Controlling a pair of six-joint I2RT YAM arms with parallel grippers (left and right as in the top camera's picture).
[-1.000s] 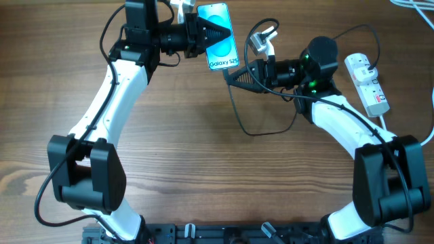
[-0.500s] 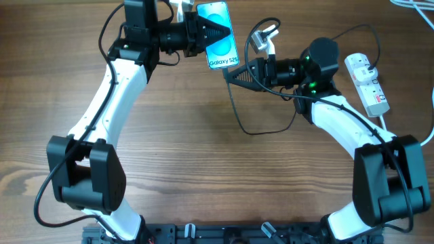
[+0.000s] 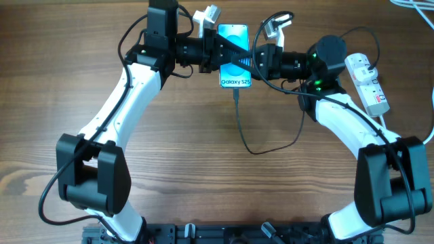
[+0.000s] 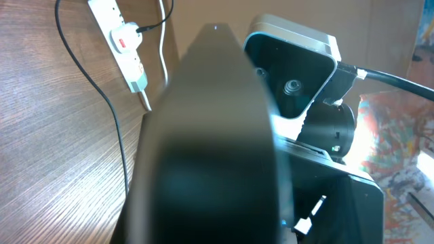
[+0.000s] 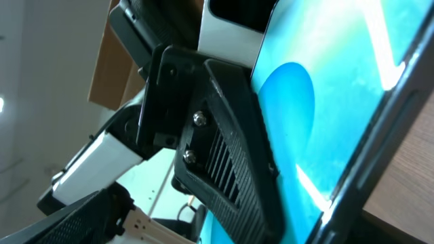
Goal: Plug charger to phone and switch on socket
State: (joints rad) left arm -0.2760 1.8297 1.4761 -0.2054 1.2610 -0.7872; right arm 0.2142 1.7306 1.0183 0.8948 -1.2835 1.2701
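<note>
The phone (image 3: 234,76) is held above the table at the back centre, its cyan screen facing up. My left gripper (image 3: 229,55) reaches in from the left and is shut on it; one ribbed finger (image 5: 230,149) lies across the phone's screen (image 5: 339,102). My right gripper (image 3: 256,61) stands open at the phone's right edge, holding nothing. The charger (image 3: 239,115) hangs as a thin black cable from the phone's lower end, loops over the table and runs right. The socket (image 3: 366,85) lies at the far right with a white plug in it.
The socket's thick white cord (image 3: 407,132) runs off the right edge. In the left wrist view the socket (image 4: 122,44) and the black charger cable (image 4: 121,149) lie on the wood behind a dark blurred shape, with my right arm's camera housing (image 4: 291,68) close by.
The left gripper has carried the phone to the right, towards the centre. The right gripper has let go of the charger tip and risen beside the phone. The cable now hangs from the phone's lower end.
</note>
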